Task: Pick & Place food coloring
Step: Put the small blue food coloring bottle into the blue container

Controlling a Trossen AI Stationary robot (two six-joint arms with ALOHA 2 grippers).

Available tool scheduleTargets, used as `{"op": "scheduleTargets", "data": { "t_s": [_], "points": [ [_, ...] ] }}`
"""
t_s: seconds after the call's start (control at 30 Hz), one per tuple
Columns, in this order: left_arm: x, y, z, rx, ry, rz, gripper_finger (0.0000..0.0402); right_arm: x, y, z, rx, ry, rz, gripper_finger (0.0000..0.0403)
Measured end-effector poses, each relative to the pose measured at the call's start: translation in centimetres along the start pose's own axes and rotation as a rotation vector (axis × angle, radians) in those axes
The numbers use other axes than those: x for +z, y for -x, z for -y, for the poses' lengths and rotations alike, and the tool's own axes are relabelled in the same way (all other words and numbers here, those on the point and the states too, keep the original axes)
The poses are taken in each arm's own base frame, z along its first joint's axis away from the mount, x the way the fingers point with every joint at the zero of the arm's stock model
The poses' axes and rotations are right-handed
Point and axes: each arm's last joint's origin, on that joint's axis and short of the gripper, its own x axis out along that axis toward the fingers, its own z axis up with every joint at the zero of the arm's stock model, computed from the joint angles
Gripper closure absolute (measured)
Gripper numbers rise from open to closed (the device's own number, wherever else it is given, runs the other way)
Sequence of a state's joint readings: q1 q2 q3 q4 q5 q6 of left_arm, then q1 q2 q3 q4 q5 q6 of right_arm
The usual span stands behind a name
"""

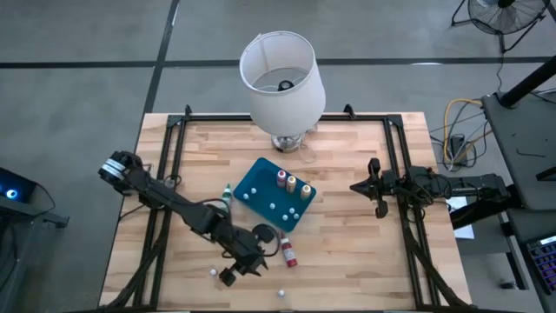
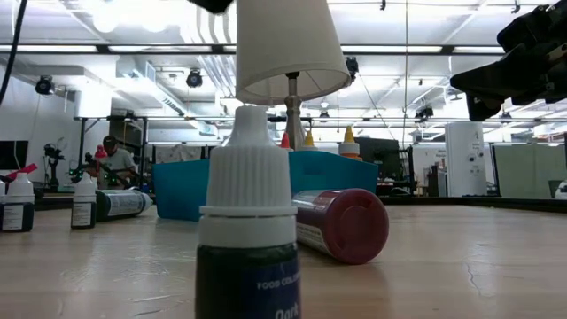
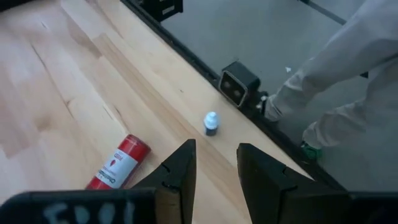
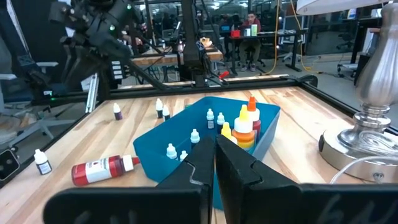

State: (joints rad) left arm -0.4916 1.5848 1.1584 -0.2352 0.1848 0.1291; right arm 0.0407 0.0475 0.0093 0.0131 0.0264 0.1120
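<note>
Wooden planks are covering the table [image 1: 347, 252], and a white-shaded lamp [image 1: 282, 76] is standing at its 12 o'clock edge, the shade hiding most of the base from above. A teal tray [image 1: 261, 187] is sitting near the middle, holding several upright food coloring bottles [image 1: 293, 184]; their colours are hard to make out overhead, though the right wrist view is showing an orange and a yellow one [image 4: 246, 126] among small white-capped ones. A red bottle [image 1: 287, 252] is lying on its side at about 5 o'clock from the tray, and a green-tipped one [image 1: 227, 195] is lying at the tray's 9 o'clock. The left gripper [image 1: 246, 264] is hovering at about 6 o'clock on the table, just beside the red bottle, its fingers [image 3: 177, 180] standing narrowly apart with nothing between them. A tiny dark bottle [image 3: 211, 122] is standing beyond them near the table's edge; in the low view it is filling the foreground, with its lower part cut off. The right gripper [image 1: 375, 187] is waiting at 3 o'clock, fingers pressed together, holding nothing. Someone's pale trouser legs are showing past the table edge.
</note>
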Motion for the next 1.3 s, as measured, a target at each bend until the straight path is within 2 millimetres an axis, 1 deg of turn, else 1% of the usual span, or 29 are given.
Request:
{"op": "scheduleTargets", "data": {
  "t_s": [0.3,0.43,0.63,0.77,0.87,1.13,1.3],
  "points": [
    [1.0,3.0,1.6,-0.025,0.030,0.014,0.0312,0.0,0.0,0.0,0.001,0.000,0.000,0.0394],
    [2.2,4.1,1.7,-0.022,0.038,0.011,0.0312,0.0,0.0,0.0,0.000,0.000,0.000,0.0394],
    [4.6,5.7,1.6,0.019,0.041,-0.013,0.0312,0.0,0.0,0.0,0.000,0.000,0.000,0.0394],
    [5.5,5.5,1.2,0.048,0.036,-0.016,0.0312,0.0,0.0,0.0,0.000,0.000,0.000,0.0394],
    [6.0,4.9,1.1,0.052,0.040,-0.016,0.0312,0.0,0.0,0.0,0.001,0.000,0.000,0.0394],
    [7.4,2.6,0.6,0.045,0.048,-0.081,0.0312,0.0,0.0,0.0,0.000,0.000,0.000,0.0394],
    [8.0,0.6,0.2,0.037,0.053,-0.158,0.0312,0.0,0.0,0.0,0.000,0.000,0.000,0.0394]
  ]
}}
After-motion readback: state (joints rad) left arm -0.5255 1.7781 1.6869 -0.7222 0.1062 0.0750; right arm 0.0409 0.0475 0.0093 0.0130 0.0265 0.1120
